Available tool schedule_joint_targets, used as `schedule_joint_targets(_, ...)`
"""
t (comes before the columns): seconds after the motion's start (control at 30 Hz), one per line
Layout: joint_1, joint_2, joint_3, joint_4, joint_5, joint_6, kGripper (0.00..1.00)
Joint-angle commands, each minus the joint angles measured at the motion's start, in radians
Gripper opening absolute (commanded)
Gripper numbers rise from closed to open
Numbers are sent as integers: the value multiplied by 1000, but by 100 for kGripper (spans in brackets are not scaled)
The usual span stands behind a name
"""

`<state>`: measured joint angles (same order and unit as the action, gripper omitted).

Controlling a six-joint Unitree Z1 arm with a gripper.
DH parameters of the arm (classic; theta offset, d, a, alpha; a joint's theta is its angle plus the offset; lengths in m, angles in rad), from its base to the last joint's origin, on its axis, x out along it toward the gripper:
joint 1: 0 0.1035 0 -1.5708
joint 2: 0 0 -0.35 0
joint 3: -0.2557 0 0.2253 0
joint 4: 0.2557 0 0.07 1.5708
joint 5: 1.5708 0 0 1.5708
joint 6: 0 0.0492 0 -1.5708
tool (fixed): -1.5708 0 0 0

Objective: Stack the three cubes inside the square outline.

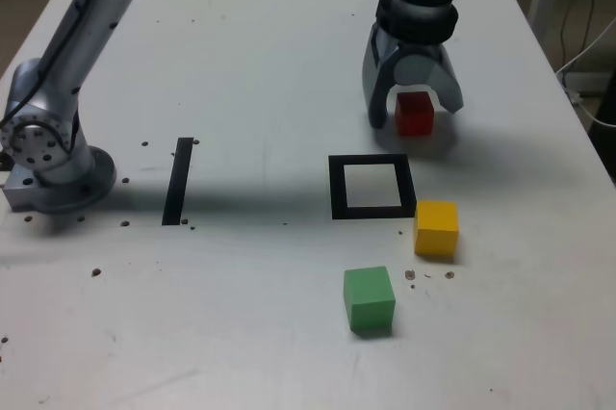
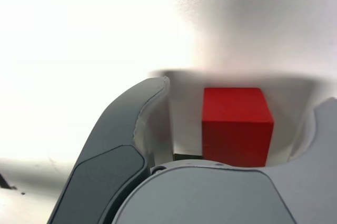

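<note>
The red cube (image 1: 415,115) (image 2: 237,124) rests on the white table, beyond the square outline (image 1: 337,189) in the exterior view. My gripper (image 1: 415,112) (image 2: 243,98) is lowered over it, one finger on each side. The jaws are open, and the wrist view shows a gap between one finger (image 2: 131,124) and the cube. The yellow cube (image 1: 436,228) sits just outside the outline's near corner, toward the exterior view's right. Nearer the front edge lies the green cube (image 1: 370,299). The outline's white centre holds nothing.
A straight black strip (image 1: 178,181) lies toward the exterior view's left of the outline. The arm's grey base (image 1: 48,155) stands at the far left edge. Small dark specks dot the table (image 1: 241,64). Cables hang off the table's right side.
</note>
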<state>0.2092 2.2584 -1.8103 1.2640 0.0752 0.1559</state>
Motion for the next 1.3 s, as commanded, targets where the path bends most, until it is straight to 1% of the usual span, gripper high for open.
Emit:
schedule_joint_targets(0.0, 3, 6, -5, -8, 8, -4, 68)
schedule_joint_targets(0.2, 6, 6, -6, -10, 23, 3, 56)
schedule_joint_targets(0.43, 7, 13, -5, -25, 10, 8, 41)
schedule_joint_targets(0.8, 0, 10, 7, -31, -15, 17, 40)
schedule_joint_targets(0.97, -1, 3, 6, -28, -15, 23, 30)
schedule_joint_targets(1.03, -2, -11, 10, -25, -16, 25, 28)
schedule_joint_targets(1.27, -26, -122, 84, -10, -21, 25, 28)
